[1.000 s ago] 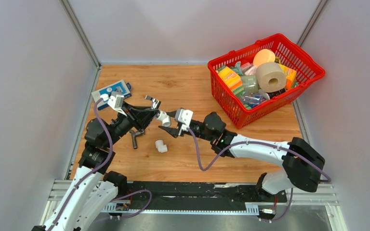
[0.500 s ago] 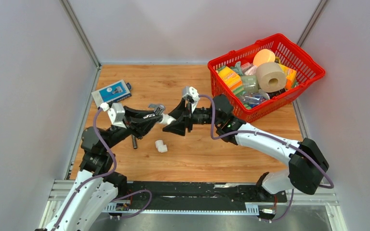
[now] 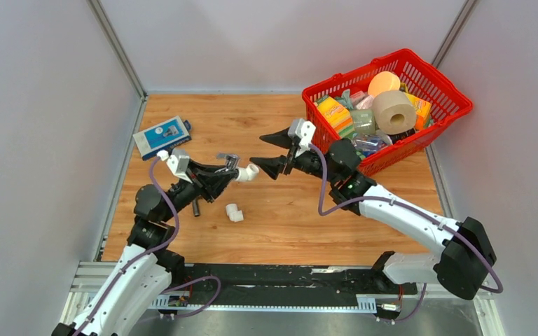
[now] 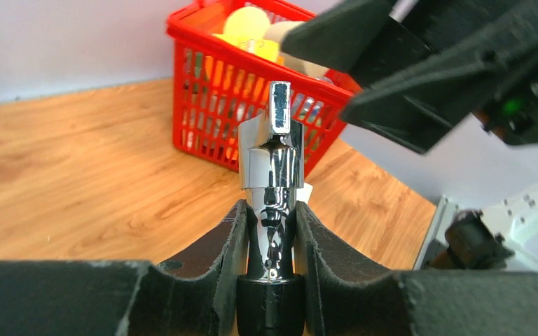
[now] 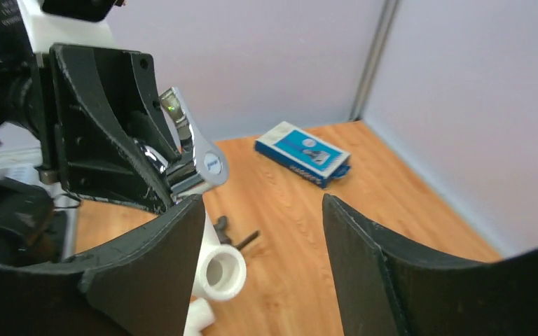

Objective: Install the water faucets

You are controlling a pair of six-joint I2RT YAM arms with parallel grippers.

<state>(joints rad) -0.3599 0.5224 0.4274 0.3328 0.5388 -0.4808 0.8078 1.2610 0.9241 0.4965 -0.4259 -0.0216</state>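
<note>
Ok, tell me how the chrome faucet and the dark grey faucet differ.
The chrome faucet is shiny, the dark grey faucet dull. The chrome one is clamped in the left gripper, off the table; the dark grey one lies loose on it. The chrome one carries a white elbow fitting; the dark grey one has none. Both are small metal taps.

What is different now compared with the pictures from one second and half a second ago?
The right gripper has opened, let go of the white elbow fitting and drawn back toward the red basket. The left gripper stays shut on the chrome faucet, the elbow still on its end. The loose elbow, dark faucet and blue box lie unmoved.
</note>
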